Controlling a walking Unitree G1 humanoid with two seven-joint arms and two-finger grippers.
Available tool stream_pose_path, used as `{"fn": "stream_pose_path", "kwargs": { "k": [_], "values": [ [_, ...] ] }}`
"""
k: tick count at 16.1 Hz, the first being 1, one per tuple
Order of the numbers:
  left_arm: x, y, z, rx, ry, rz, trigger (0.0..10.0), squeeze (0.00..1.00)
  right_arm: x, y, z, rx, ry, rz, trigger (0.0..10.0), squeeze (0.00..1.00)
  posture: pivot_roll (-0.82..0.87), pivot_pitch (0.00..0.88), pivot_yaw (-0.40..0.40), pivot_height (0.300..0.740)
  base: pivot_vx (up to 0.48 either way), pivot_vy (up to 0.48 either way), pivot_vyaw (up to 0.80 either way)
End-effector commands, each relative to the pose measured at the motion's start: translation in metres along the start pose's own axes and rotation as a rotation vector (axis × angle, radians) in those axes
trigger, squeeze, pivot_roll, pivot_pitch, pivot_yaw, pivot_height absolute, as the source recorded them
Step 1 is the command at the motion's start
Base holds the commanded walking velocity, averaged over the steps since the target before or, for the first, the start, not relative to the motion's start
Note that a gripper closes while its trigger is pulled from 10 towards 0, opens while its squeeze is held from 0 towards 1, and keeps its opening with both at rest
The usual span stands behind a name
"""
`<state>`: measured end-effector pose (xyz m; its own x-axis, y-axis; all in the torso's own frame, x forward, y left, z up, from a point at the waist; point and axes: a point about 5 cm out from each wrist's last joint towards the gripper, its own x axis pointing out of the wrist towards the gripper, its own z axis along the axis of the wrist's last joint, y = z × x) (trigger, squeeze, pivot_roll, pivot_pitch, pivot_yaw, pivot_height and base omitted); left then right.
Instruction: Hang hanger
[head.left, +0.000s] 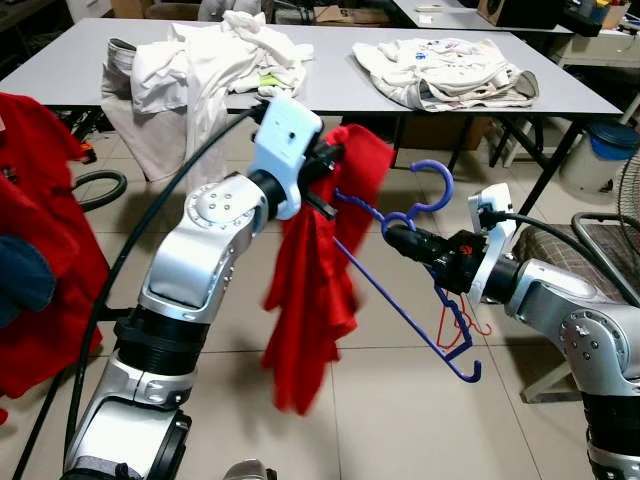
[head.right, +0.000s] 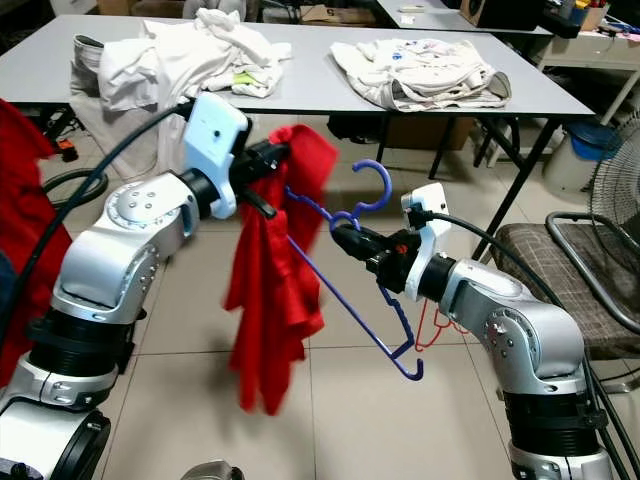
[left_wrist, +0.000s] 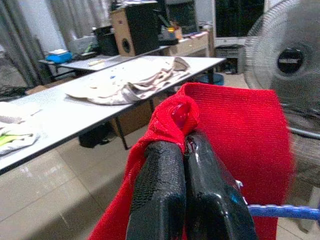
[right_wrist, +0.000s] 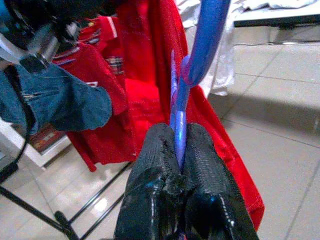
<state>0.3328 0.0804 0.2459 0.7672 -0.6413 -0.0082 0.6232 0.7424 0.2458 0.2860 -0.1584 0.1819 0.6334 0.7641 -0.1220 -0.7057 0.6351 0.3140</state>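
Note:
A blue plastic hanger (head.left: 400, 290) is held in mid-air in front of me, hook (head.left: 432, 186) pointing up. My right gripper (head.left: 392, 229) is shut on the hanger just below its hook; the right wrist view shows the blue bar (right_wrist: 178, 122) pinched between the black fingers (right_wrist: 155, 165). A red garment (head.left: 315, 300) hangs limp from my left gripper. My left gripper (head.left: 330, 160) is shut on the garment's top edge, and the left wrist view shows red cloth (left_wrist: 175, 117) bunched between its fingertips (left_wrist: 160, 170). A thin red hanger (head.left: 458, 325) lies on the floor behind the blue one.
A grey table (head.left: 340, 85) stands behind with heaps of white clothes (head.left: 215, 60) and a cream shirt (head.left: 450, 72). More red clothing (head.left: 40, 260) hangs at my left. A chair (head.left: 590, 250) and a fan (head.left: 630, 190) are at the right. Tiled floor (head.left: 400, 420) lies below.

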Motion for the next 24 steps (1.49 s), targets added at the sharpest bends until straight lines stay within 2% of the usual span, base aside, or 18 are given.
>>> {"fn": "stream_pose_path", "kwargs": {
  "k": [1,5,11,12,13,15,16,18,22,23,24],
  "values": [
    [0.001,-0.008,0.008,0.006,-0.023,-0.049,0.0,0.0,0.0,0.002,0.006,-0.011,-0.019,0.009,0.0,0.0,0.02,0.0,-0.027,0.74,0.0,0.0,0.0],
    [0.001,-0.021,0.006,0.006,0.009,-0.136,0.0,0.0,0.007,-0.005,0.015,-0.032,-0.074,-0.082,0.0,0.0,0.02,0.0,-0.028,0.74,0.0,0.0,0.0],
    [0.003,-0.033,0.001,0.003,0.046,-0.173,0.0,0.0,0.016,0.001,0.021,-0.011,-0.115,-0.035,0.0,0.0,0.03,0.0,-0.032,0.74,0.0,0.0,0.0],
    [0.002,-0.034,-0.002,0.006,0.067,-0.17,1.4,0.0,0.016,0.002,0.025,-0.002,-0.138,-0.029,0.0,0.0,0.02,0.0,-0.03,0.74,0.0,0.0,0.0],
    [0.003,-0.029,-0.008,0.036,0.098,-0.111,10.0,0.0,0.014,0.002,0.03,0.005,-0.17,-0.015,0.0,0.0,0.02,0.0,-0.027,0.74,0.0,0.0,0.0],
    [0.004,-0.022,-0.013,0.039,0.115,-0.059,10.0,0.0,0.013,0.004,0.033,0.007,-0.19,-0.001,0.0,0.0,0.02,0.0,-0.026,0.74,0.0,0.0,0.0],
    [0.003,-0.011,-0.017,0.053,0.14,0.008,10.0,0.96,0.01,0.005,0.036,0.001,-0.205,0.017,0.0,0.0,0.02,0.0,-0.024,0.74,0.0,0.0,0.0],
    [0.002,-0.002,-0.016,0.055,0.132,0.05,10.0,1.0,0.006,0.005,0.038,-0.006,-0.209,0.036,0.0,0.0,0.02,0.0,-0.023,0.74,0.0,0.0,0.0],
    [0.003,-0.008,-0.01,0.032,0.1,0.022,10.0,1.0,0.004,0.004,0.037,-0.005,-0.205,0.039,0.0,0.0,0.02,0.0,-0.027,0.74,0.0,0.0,0.0],
    [0.0,-0.015,-0.006,0.027,0.084,-0.05,10.0,1.0,0.003,0.002,0.038,-0.006,-0.208,0.034,0.0,0.0,0.02,0.0,-0.027,0.74,0.0,0.0,0.0],
    [-0.007,-0.023,-0.004,0.004,0.088,-0.167,10.0,1.0,0.001,0.0,0.04,-0.009,-0.211,0.029,0.0,0.0,0.02,0.0,-0.029,0.74,0.0,0.0,0.0]
  ]
}}
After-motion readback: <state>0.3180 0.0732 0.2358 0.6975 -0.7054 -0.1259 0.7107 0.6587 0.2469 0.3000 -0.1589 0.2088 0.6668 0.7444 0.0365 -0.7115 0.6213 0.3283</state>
